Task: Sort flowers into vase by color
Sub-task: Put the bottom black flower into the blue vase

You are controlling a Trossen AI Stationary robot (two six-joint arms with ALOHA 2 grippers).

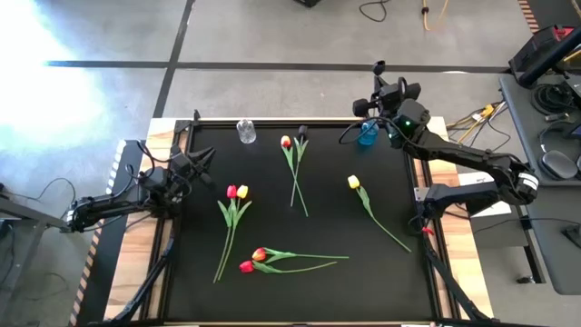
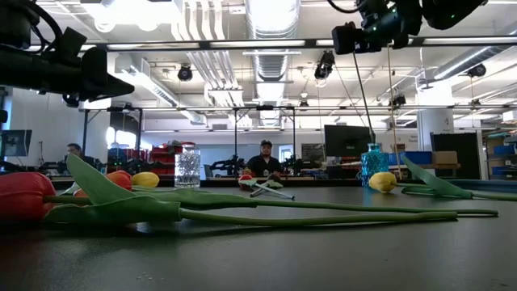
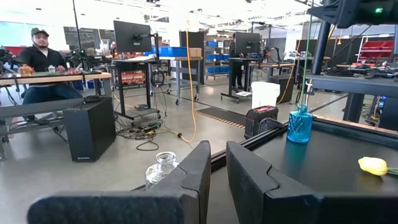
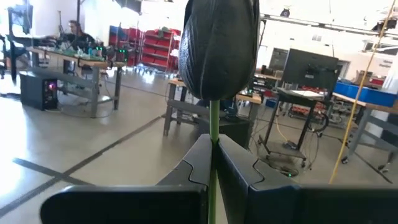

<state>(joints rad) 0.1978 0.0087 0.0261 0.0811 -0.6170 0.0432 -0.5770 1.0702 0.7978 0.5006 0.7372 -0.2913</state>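
On the bench [image 1: 182,300] we count seven tulips [image 1: 290,257] still lying flat. Our right gripper [image 4: 213,163], clamped on a dark tulip [image 4: 219,46], hangs above the blue vase [image 1: 367,134]; next we lower its stem in. Our left gripper [image 3: 217,180], fingers slightly apart, waits near the clear vase [image 1: 246,131].

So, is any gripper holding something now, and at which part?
The right gripper holds a dark tulip by its green stem, just below the head. The left gripper holds nothing.
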